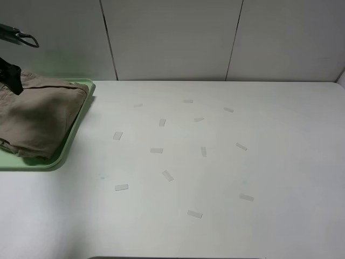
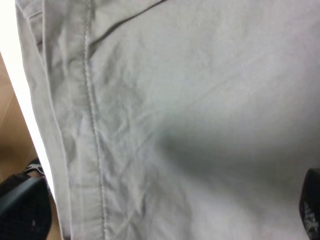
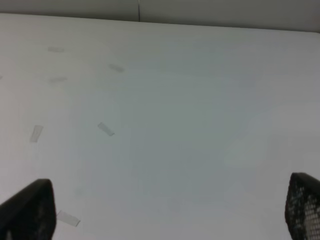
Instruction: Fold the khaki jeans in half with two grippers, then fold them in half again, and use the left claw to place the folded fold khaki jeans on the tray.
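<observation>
The khaki jeans (image 1: 40,116) lie folded in a thick stack on the mint-green tray (image 1: 27,162) at the far left of the table. My left gripper (image 1: 12,78) hangs over the far left edge of the stack. In the left wrist view the khaki jeans (image 2: 190,115) fill the picture, and the left gripper (image 2: 167,205) has its black fingertips (image 2: 22,207) wide apart, open, holding nothing. My right gripper (image 3: 165,210) is out of the exterior view. In its wrist view it is open and empty over the bare white table.
Several small pale tape strips (image 1: 156,150) are scattered across the white table (image 1: 280,162); some show in the right wrist view (image 3: 105,129). A white panelled wall (image 1: 172,38) stands behind the table. The tray reaches the left edge of the view.
</observation>
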You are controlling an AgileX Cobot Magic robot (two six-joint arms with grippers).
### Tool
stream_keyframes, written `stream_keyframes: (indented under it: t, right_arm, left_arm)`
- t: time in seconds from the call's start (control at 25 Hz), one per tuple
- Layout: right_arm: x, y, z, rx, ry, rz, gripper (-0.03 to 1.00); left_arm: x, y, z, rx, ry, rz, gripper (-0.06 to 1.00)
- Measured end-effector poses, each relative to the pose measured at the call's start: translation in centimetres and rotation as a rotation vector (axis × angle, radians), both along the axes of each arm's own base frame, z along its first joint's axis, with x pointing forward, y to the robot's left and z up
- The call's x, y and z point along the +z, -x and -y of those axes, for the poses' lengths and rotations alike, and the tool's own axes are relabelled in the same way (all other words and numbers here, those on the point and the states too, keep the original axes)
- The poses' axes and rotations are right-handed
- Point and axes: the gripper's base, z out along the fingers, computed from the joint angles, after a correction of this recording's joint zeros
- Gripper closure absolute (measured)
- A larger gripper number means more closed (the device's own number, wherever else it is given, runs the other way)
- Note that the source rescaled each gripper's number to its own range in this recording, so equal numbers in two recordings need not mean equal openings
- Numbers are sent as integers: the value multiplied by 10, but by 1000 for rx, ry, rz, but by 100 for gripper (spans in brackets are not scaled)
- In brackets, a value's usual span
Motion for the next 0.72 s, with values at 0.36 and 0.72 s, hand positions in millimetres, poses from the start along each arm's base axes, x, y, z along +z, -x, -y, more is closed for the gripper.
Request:
stream_keyframes:
  t: [0.36, 0.72]
  right_arm:
    - [0, 0, 0, 0, 0, 0, -3]
    - [0, 0, 0, 0, 0, 0, -3]
  left_arm:
    - [54, 14, 7, 14, -28, 139, -6]
    - [103, 63, 13, 40, -57, 322, -6]
